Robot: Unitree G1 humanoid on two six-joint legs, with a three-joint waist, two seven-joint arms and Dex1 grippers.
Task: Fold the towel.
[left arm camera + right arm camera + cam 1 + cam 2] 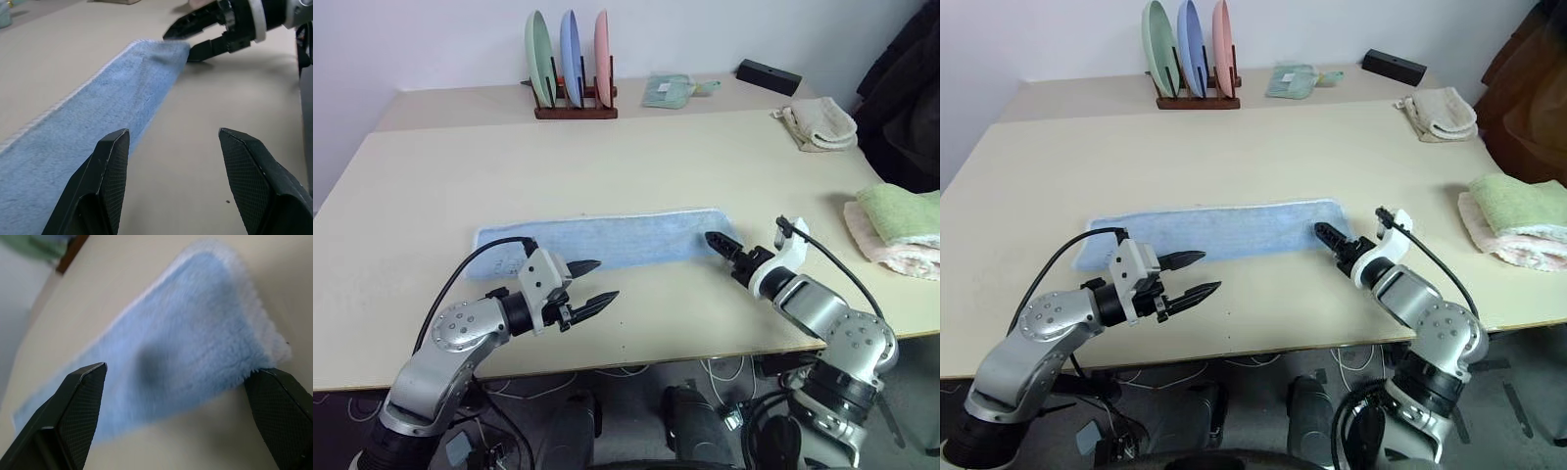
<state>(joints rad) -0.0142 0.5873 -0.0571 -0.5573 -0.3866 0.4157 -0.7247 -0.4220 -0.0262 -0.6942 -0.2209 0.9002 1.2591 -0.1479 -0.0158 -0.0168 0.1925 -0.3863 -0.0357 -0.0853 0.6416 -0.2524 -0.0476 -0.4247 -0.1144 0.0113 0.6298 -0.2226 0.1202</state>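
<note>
Right gripper (722, 244) wide open at towel (607, 240) end corner; left gripper (591, 284) open beside near edge. Towel flat on tabletop (636, 166). Pinch corner low, catch all layers.

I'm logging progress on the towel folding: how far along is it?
Done: the blue towel already lies as a long narrow strip on the table, which looks like one lengthwise fold. In hand: the right gripper sits at the strip's right end with jaws open, gripping nothing; the left gripper hovers open near the front edge. Left: grasping the end and folding the strip across its length.
</note>
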